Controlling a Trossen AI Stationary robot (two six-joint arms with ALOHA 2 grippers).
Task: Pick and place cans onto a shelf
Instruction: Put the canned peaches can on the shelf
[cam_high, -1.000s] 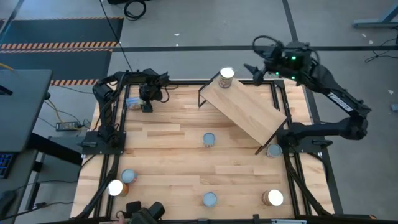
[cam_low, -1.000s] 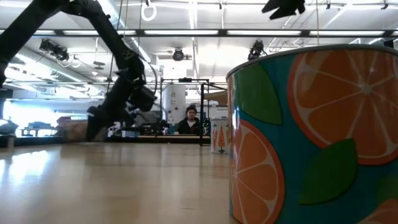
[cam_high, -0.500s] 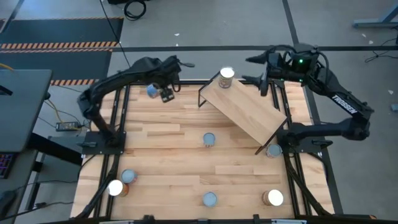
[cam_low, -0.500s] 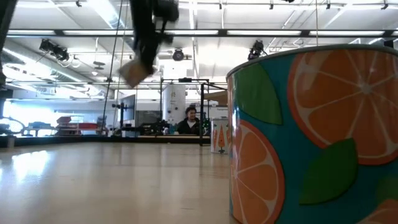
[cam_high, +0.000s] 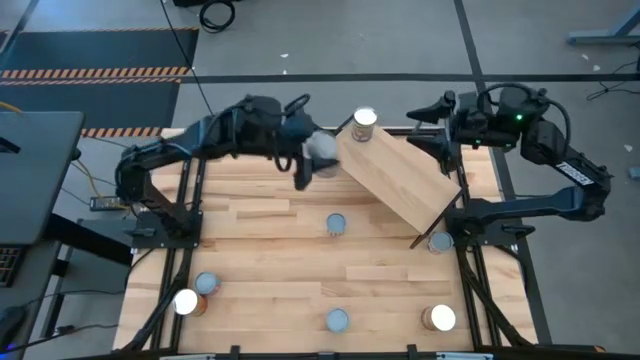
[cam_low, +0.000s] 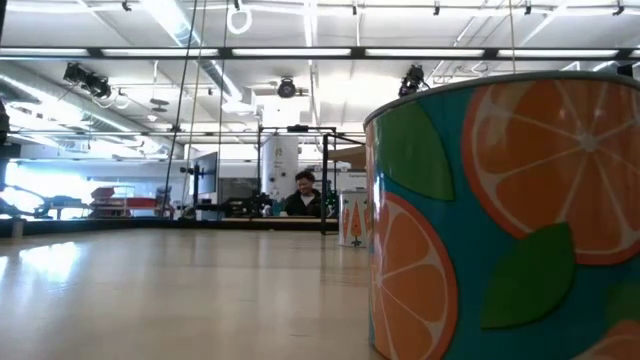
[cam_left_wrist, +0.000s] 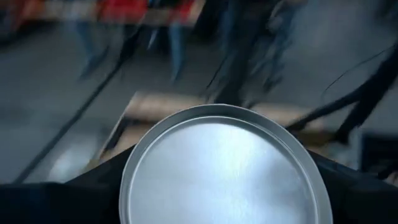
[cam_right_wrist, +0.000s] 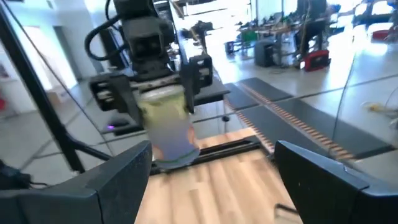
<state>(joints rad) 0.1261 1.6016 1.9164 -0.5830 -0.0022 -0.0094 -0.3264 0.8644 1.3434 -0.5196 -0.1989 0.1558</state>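
Observation:
My left gripper (cam_high: 308, 155) is shut on a can (cam_high: 322, 150) and holds it in the air beside the far left end of the shelf (cam_high: 400, 185), a slanted light-wood board on a black wire frame. The can's silver top (cam_left_wrist: 217, 168) fills the left wrist view. Another can (cam_high: 365, 122) stands on the shelf's far end. My right gripper (cam_high: 432, 128) hovers open above the shelf's far right corner, facing the held can (cam_right_wrist: 168, 134). Several more cans stand on the table, among them one (cam_high: 337, 224) at mid-table. My left gripper pinches the can between its two fingers, which lie on opposite sides of its wall just past the top rim (cam_left_wrist: 127, 186). The fingers (cam_right_wrist: 198, 71) reach nearly level from the table's left. The can is lifted clear, tipped with its top toward the wrist.
Cans stand near the front edge (cam_high: 338, 320), the front right (cam_high: 438, 318) and the front left (cam_high: 205, 285), and one (cam_high: 438, 242) by the shelf's near end. An orange-printed can (cam_low: 500, 220) looms right before the low camera. A person sits far behind the table.
My left gripper has risen from the table's far left corner with the can and swung toward the right, up to the shelf's far end, tipping from pointing down to nearly level. My right gripper has moved a little toward the table's near side, risen slightly and turned.

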